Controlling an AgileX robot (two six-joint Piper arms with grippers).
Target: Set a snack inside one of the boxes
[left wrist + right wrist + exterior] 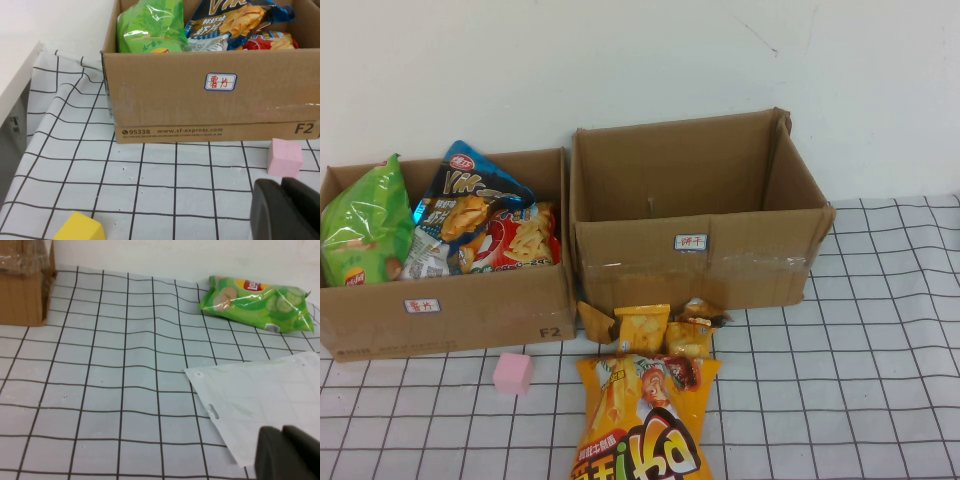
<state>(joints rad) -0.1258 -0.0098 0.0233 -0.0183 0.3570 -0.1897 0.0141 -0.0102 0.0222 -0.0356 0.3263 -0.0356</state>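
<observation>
A large yellow chip bag (642, 420) lies on the checked cloth at the front centre. Small yellow snack packets (642, 326) lie just behind it, against the right box (700, 245), whose inside looks empty. The left box (450, 305) holds a green bag (365, 225), a blue bag (470, 205) and a red bag (525, 238). Neither gripper shows in the high view. My left gripper (282, 200) is shut and empty, high over the cloth in front of the left box (210, 105). My right gripper (282, 450) is shut and empty beside a flat white bag (265, 395).
A pink cube (513, 372) sits in front of the left box, near my left gripper (285, 157). A yellow cube (80, 227) lies by the cloth's left edge. A green chip bag (257, 302) lies by the wall, right of the right box's corner (25, 290).
</observation>
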